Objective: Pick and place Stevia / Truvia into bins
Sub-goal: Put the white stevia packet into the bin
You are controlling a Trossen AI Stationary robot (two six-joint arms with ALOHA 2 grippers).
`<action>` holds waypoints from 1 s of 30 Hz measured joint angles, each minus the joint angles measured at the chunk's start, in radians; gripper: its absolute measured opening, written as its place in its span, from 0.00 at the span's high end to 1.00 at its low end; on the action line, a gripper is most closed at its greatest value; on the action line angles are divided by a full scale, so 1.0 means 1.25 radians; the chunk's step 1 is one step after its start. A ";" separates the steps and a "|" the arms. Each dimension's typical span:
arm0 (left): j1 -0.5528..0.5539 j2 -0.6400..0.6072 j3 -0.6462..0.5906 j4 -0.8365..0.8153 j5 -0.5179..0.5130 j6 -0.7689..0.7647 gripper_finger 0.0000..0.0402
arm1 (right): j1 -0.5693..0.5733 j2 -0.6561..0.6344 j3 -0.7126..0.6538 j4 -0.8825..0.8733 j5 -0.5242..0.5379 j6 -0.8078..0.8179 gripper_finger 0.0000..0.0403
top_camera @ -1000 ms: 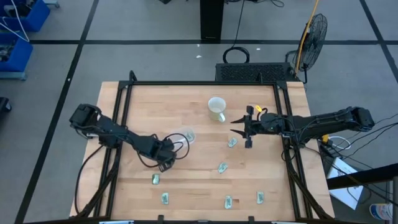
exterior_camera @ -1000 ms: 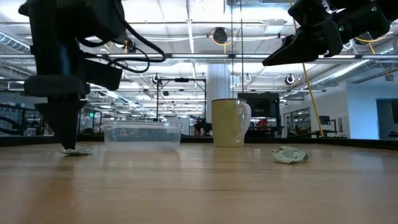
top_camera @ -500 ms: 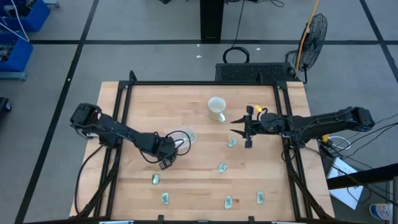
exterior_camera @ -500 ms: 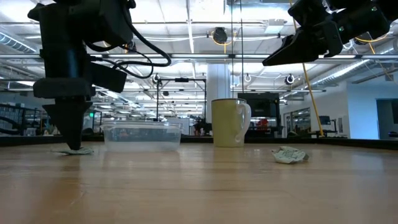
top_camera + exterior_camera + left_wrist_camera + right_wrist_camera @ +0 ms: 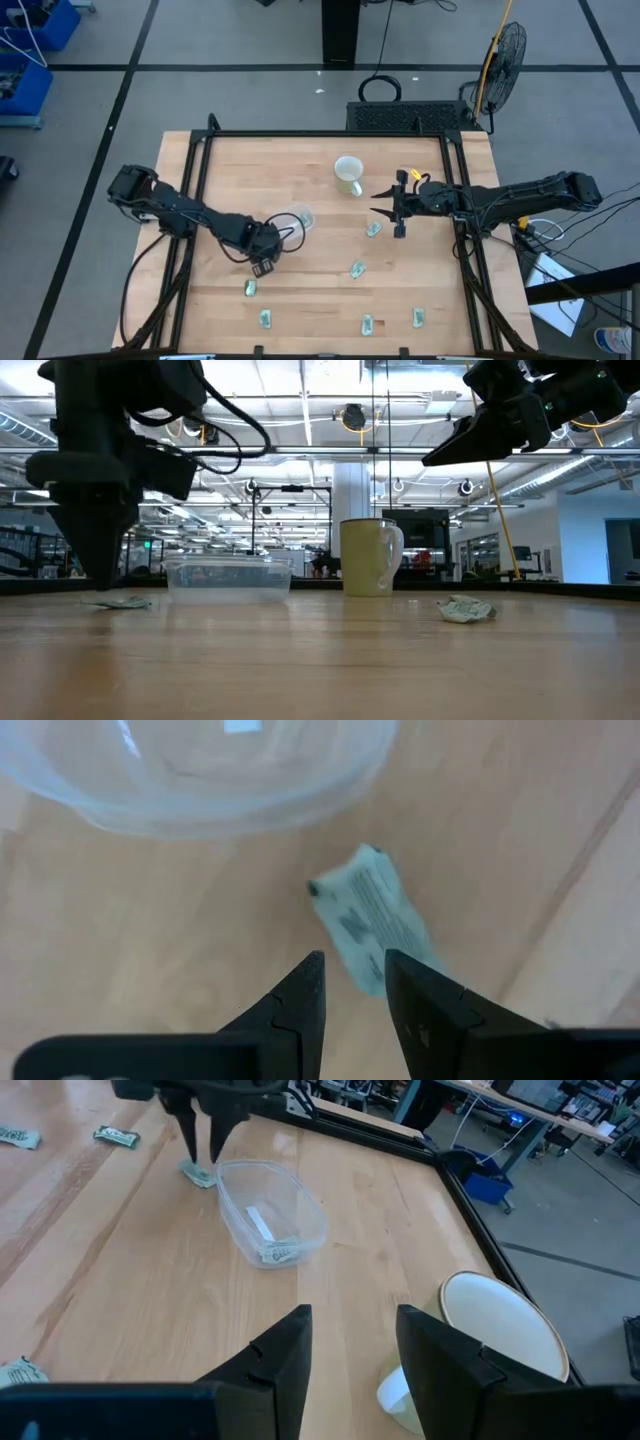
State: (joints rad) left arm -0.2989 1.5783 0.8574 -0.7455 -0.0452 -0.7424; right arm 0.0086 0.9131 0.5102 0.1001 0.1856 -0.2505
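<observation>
My left gripper [image 5: 355,978] hangs open with a narrow gap just above a pale green packet [image 5: 378,927] that lies flat on the wood beside the clear bin [image 5: 200,780]. In the low view the left gripper [image 5: 100,580] stands clear of this packet [image 5: 118,601]. The bin [image 5: 272,1212] holds a packet [image 5: 281,1252]. Several more packets lie flat on the table, such as one [image 5: 357,268] near the middle and one [image 5: 250,288] toward the near edge. My right gripper [image 5: 350,1350] is open and raised beside the white mug [image 5: 348,175].
The white mug [image 5: 370,556] stands upright on the far half of the table, right of the bin [image 5: 228,578]. A crumpled packet [image 5: 466,609] lies under the right arm. Black rails [image 5: 195,190] frame the table's edges. Bare wood lies between the scattered packets.
My left gripper has risen a little off the packet beside the bin, where its tips stood on it half a second ago. The packet has stayed flat on the table. My right arm has kept still.
</observation>
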 joint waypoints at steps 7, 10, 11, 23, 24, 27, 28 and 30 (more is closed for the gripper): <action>-0.035 0.005 -0.001 -0.009 0.025 -0.072 0.72 | 0.000 0.000 0.000 0.000 0.000 0.001 0.65; -0.048 0.005 -0.001 -0.008 -0.006 -0.093 0.72 | 0.000 0.000 0.000 0.000 0.000 0.001 0.65; -0.051 0.005 -0.001 -0.008 -0.009 -0.095 0.72 | 0.000 0.000 0.000 0.000 0.000 0.001 0.65; -0.054 0.005 -0.005 0.002 -0.048 -0.136 0.72 | 0.000 0.000 0.000 0.000 0.000 0.002 0.65; -0.054 0.005 -0.011 0.012 -0.049 -0.140 0.72 | 0.000 0.000 0.000 0.000 0.000 0.002 0.65; -0.053 0.005 -0.041 0.054 -0.048 -0.147 0.72 | 0.000 0.000 0.000 0.000 0.000 0.002 0.65; -0.053 0.005 -0.051 0.075 -0.048 -0.149 0.72 | 0.000 0.000 0.000 0.000 0.000 0.002 0.65; -0.053 0.001 -0.071 0.103 -0.049 -0.148 0.72 | 0.000 0.000 0.000 0.000 0.000 0.002 0.65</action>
State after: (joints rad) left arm -0.3653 1.5789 0.7691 -0.6170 -0.1062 -0.9278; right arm 0.0085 0.9128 0.5102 0.1000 0.1856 -0.2485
